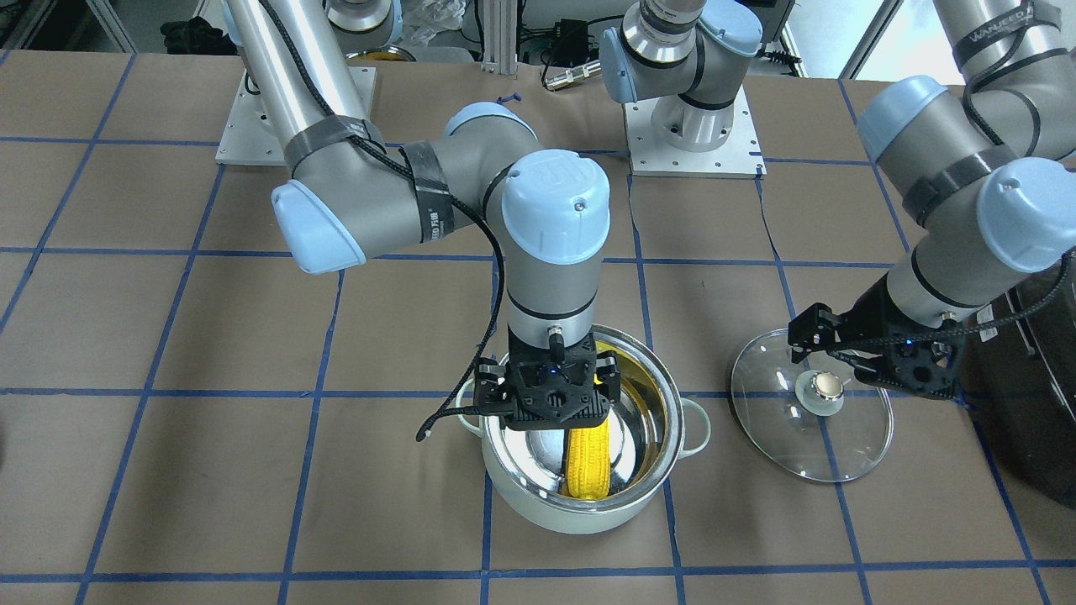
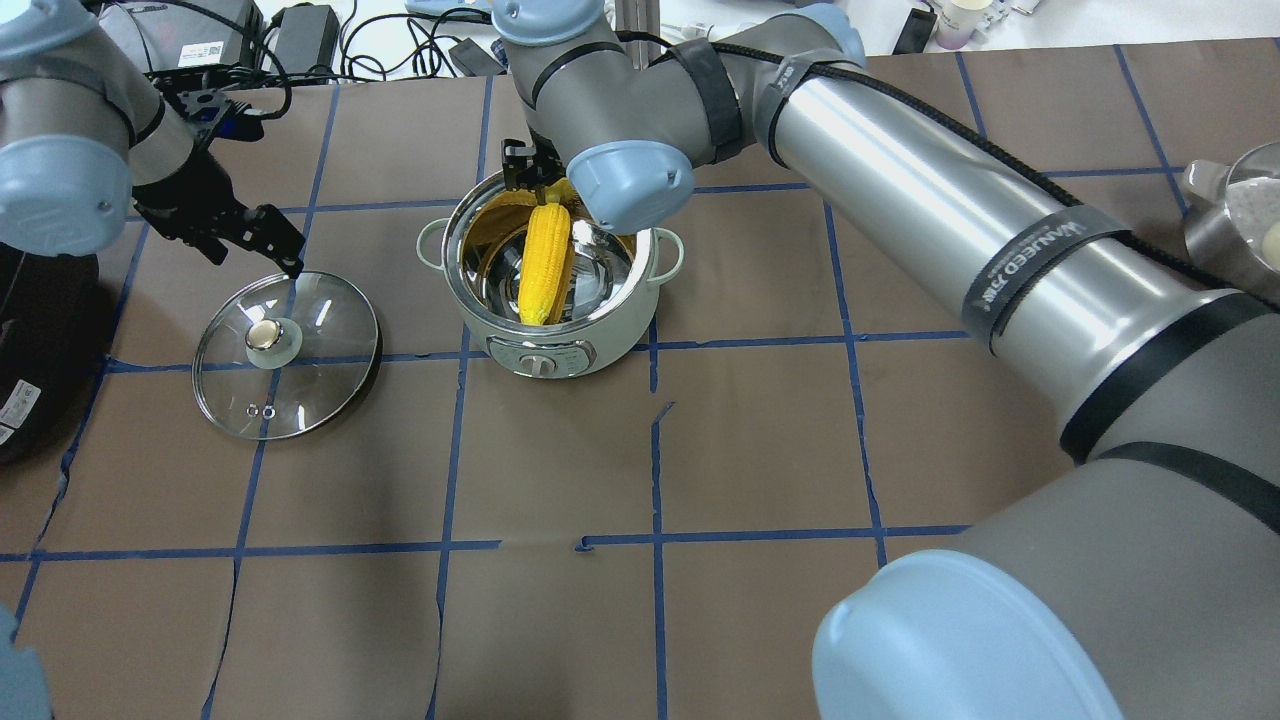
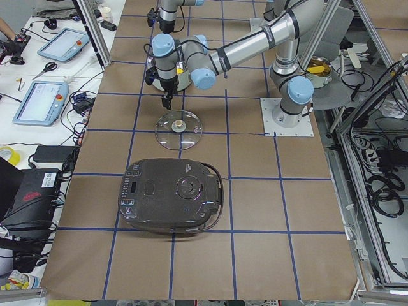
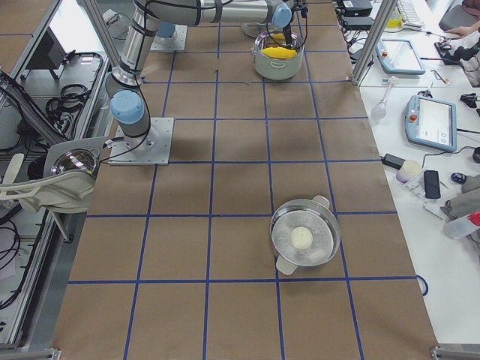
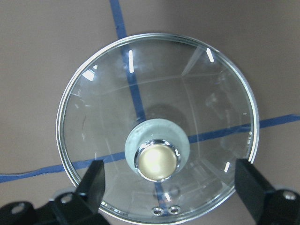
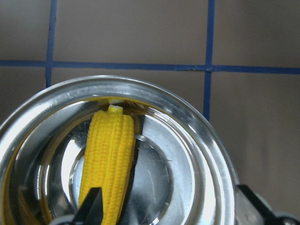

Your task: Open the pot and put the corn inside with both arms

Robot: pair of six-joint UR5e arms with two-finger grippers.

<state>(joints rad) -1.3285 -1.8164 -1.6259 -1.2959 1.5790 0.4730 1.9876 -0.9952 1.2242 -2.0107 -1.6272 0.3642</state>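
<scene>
- Pot (image 1: 580, 514): uncovered; stands mid-bench, nearer your edge than the robot's.
- Corn (image 1: 588, 464): inside the pot; lies slanting across the steel bowl, pointed end towards the robot's edge and up by the rim.
- Right gripper (image 6: 168, 201): hangs over the pot mouth; fingers spread far wider than the corn, pinching nothing; in the wrist view one finger (image 6: 91, 206) crosses in front of the corn.
- Lid (image 1: 790, 441): flat on the bench (image 1: 252, 470), knob (image 5: 156, 161) up; beside the pot towards the robot's left end, not touching it.
- Left gripper (image 2: 248, 238): above the lid; fingers spread, one to each side of the knob, pinching nothing.
- Cooker (image 3: 171, 194): black, shut; further along towards the left end, well apart from the lid.
- Steel pan (image 4: 332, 247): towards the right end, near your edge; you will find a pale round lump (image 4: 301, 238) inside it.
</scene>
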